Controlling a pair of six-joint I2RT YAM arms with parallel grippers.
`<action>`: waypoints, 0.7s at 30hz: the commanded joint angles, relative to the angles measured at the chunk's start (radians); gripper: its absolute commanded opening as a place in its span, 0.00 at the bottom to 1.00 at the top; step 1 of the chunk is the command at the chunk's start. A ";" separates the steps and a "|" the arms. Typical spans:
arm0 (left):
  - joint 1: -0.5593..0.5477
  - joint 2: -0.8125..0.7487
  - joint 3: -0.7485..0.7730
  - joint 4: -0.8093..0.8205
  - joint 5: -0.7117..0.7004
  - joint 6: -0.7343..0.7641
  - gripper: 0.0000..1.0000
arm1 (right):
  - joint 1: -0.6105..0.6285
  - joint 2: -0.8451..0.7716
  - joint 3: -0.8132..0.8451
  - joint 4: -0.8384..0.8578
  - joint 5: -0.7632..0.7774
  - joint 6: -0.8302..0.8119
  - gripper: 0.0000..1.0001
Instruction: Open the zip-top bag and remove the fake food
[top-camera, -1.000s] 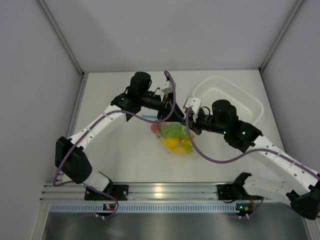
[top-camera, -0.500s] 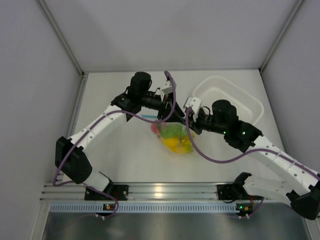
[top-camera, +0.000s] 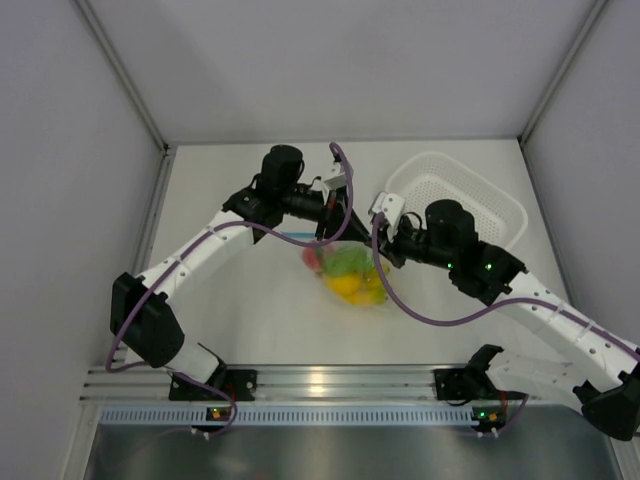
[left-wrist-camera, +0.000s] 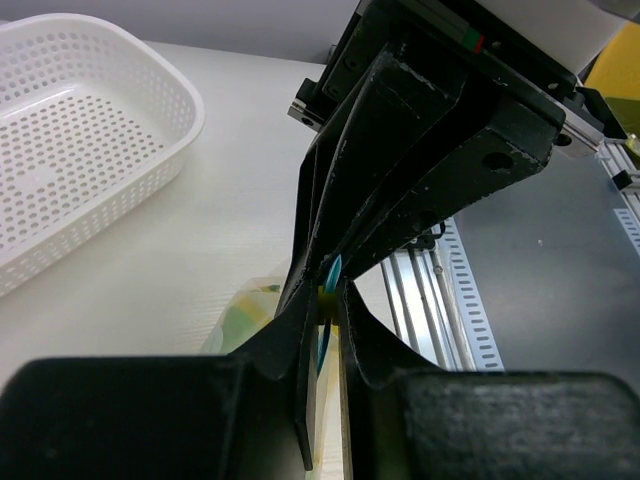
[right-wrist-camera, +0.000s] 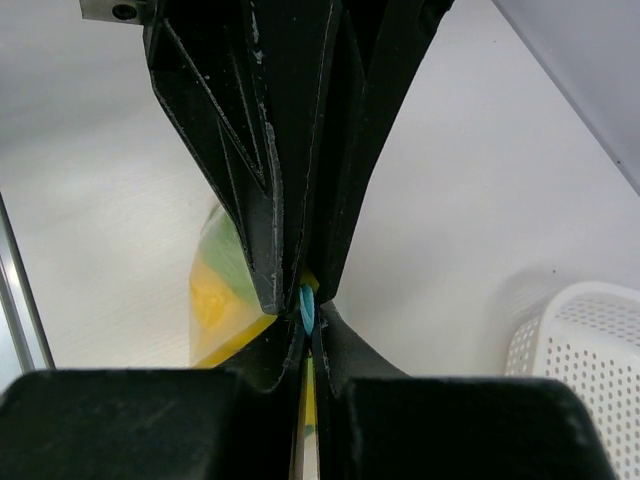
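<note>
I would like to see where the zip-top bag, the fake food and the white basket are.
zip-top bag (right-wrist-camera: 307, 300): right wrist view, on its blue zip strip.
fake food (top-camera: 345, 287): top external view, on the yellow piece inside the bag.
white basket (left-wrist-camera: 70, 140): left wrist view, on its perforated floor.

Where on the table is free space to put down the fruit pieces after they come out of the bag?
Bare table lies between the left arm, the zip-top bag and the near rail; more lies between bag and right arm. The white basket is empty. Crowded: the middle, where left gripper and right gripper pinch the bag.
</note>
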 joint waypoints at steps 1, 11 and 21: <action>-0.003 0.004 0.002 0.046 -0.015 0.014 0.00 | -0.004 -0.030 0.020 0.094 -0.003 0.007 0.00; 0.068 -0.014 -0.021 -0.003 0.000 0.085 0.00 | -0.012 -0.162 -0.071 0.198 0.087 0.092 0.00; 0.181 -0.004 -0.061 -0.006 0.025 0.080 0.00 | -0.015 -0.253 -0.098 0.158 0.226 0.141 0.00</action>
